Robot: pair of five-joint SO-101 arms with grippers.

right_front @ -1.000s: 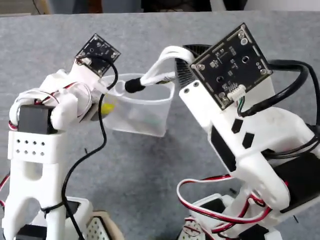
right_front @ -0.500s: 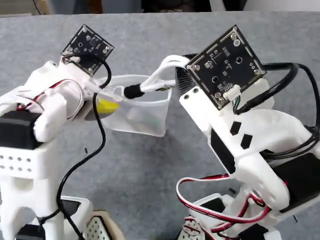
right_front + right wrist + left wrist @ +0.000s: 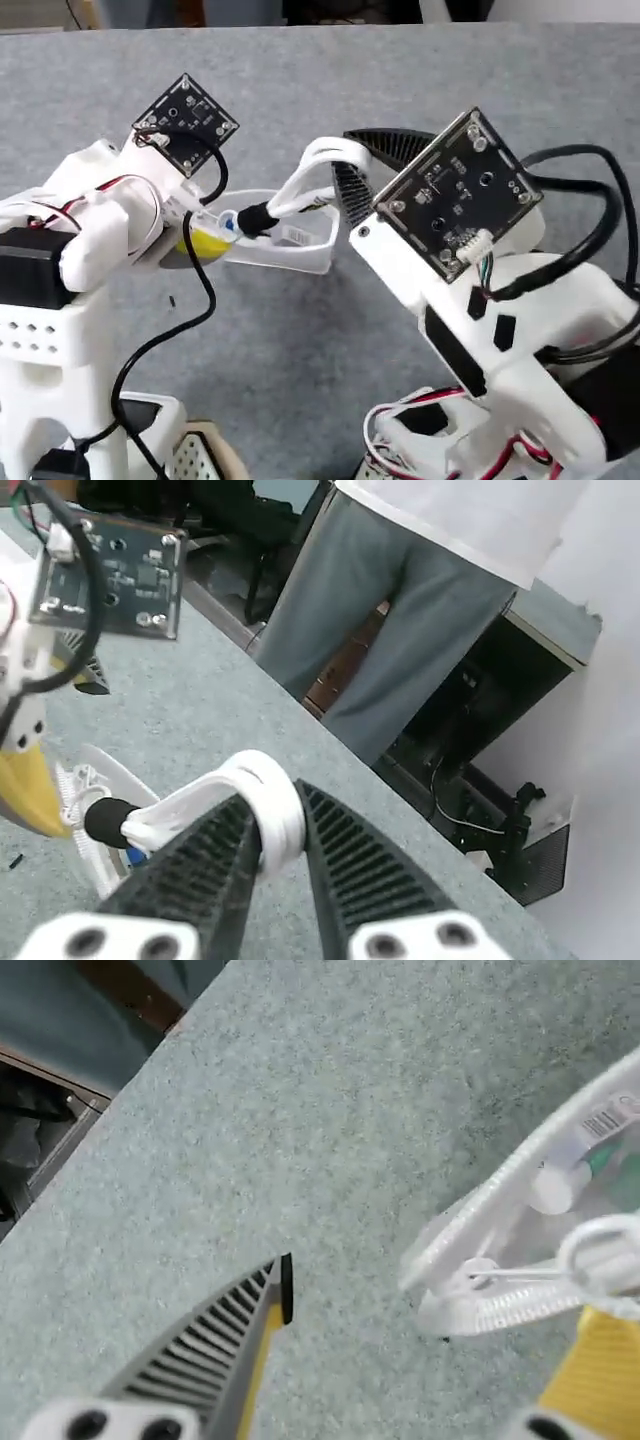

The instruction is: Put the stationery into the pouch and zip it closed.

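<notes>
A clear plastic pouch (image 3: pixel 300 250) lies on the grey table (image 3: pixel 300 90), with stationery (image 3: pixel 575 1165) visible through its wall. A white looped strap (image 3: pixel 310 170) with a black sleeve runs from the pouch's zip end to my right gripper (image 3: pixel 347 180), whose black ribbed fingers are shut on the loop (image 3: pixel 270 810). My left gripper (image 3: pixel 195 250) sits at the same end of the pouch (image 3: pixel 520 1230), open, with its yellow finger (image 3: pixel 590 1360) under the corner and the grey finger (image 3: pixel 235 1335) wide of it. A ring and the zip track (image 3: pixel 500 1305) show at that corner.
The grey felt table stretches bare behind the pouch and between the arm bases (image 3: pixel 270 380). The left arm's camera board (image 3: pixel 105 570) stands close to the right gripper (image 3: pixel 278 815). Cables hang from both arms near the pouch.
The right arm has drawn back toward the front, pulling the strap. The pouch has dropped from standing tall to lying flatter. The left gripper has shifted slightly around the pouch's end.
</notes>
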